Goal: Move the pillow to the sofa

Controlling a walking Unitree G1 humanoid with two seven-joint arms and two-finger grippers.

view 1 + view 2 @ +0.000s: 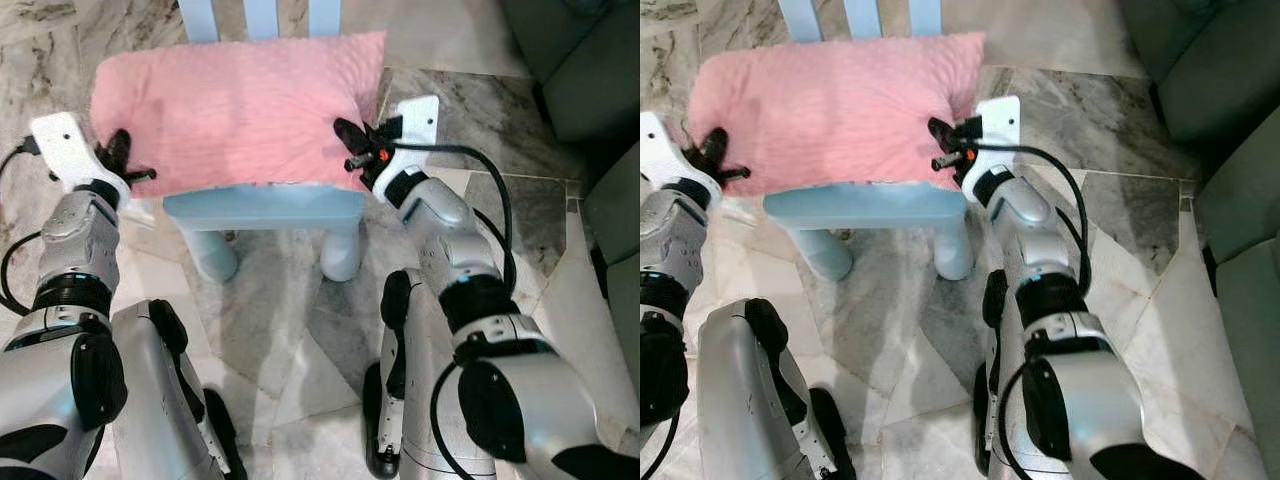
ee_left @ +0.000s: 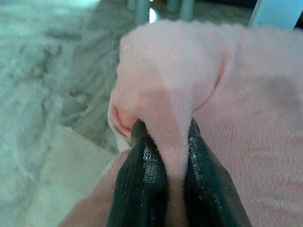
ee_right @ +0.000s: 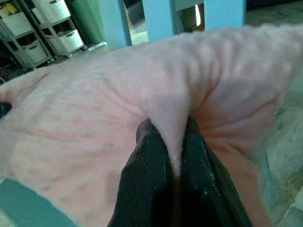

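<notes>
A pink pillow (image 1: 235,105) lies flat on the seat of a light blue chair (image 1: 265,208), covering nearly all of it and hanging a little past the seat's sides. The chair stands on a marble floor (image 1: 290,330), and the dark green sofa (image 1: 590,70) sits off to the chair's right, well apart from the pillow.

The left gripper (image 1: 120,160) is at the pillow's left edge, near the chair's front corner — its two black fingers (image 2: 139,184) are pressed together on a pinched-up fold of the pink fabric. The right gripper (image 1: 352,145) is at the pillow's right edge, also toward the chair's front, and its fingers (image 3: 147,179) are likewise closed tight on a ridge of the fabric, with only that thin fold between them.

Behind the chair, white storage bins (image 3: 47,23) stand on shelves.
</notes>
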